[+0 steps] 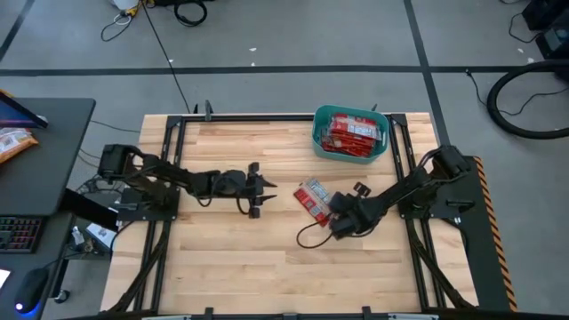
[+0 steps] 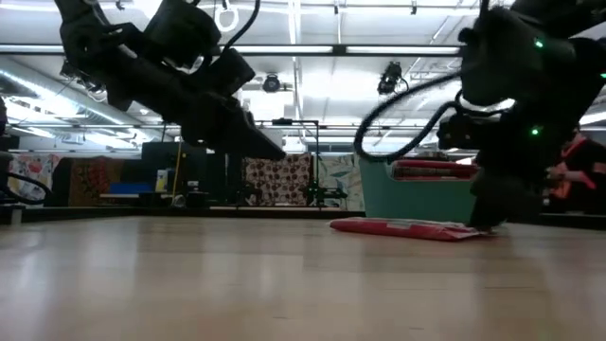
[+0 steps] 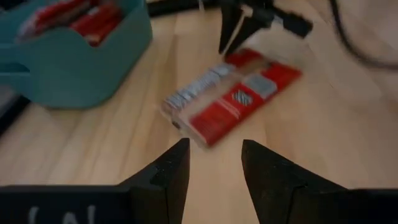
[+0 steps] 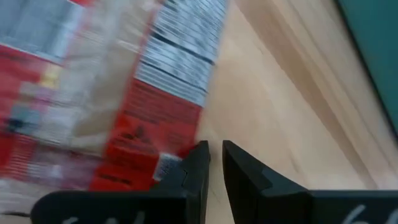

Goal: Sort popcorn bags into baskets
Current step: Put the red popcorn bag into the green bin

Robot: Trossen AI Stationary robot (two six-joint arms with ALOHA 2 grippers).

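Note:
One red popcorn bag (image 1: pixel 313 197) lies flat on the wooden table, just near-side of the teal basket (image 1: pixel 318 135). The basket holds several more red bags (image 1: pixel 351 132). My right gripper (image 4: pixel 216 152) points down at the lying bag's right, near corner, and its fingers stand a narrow gap apart with bare wood between them. In the low view it (image 2: pixel 488 220) reaches table height at the bag's end (image 2: pixel 454 230). My left gripper (image 1: pixel 267 191) hovers open left of the bag, above the table, with the bag (image 3: pixel 233 99) ahead of its fingers. My right gripper comes from above, slanting down at the bag's corner (image 4: pixel 146 158). One finger (image 4: pixel 189 168) stands right against that corner, with nothing between the two fingers. Whether the finger touches the bag, I cannot tell. The bag lies flat on the table.
A black cable (image 1: pixel 311 236) loops above the table from my right arm. Black frame rails run along the table's left, right and far edges. A black desk (image 1: pixel 53 151) with an orange-and-white packet (image 1: pixel 13 142) stands off the table's left. Bare wood fills the near half.

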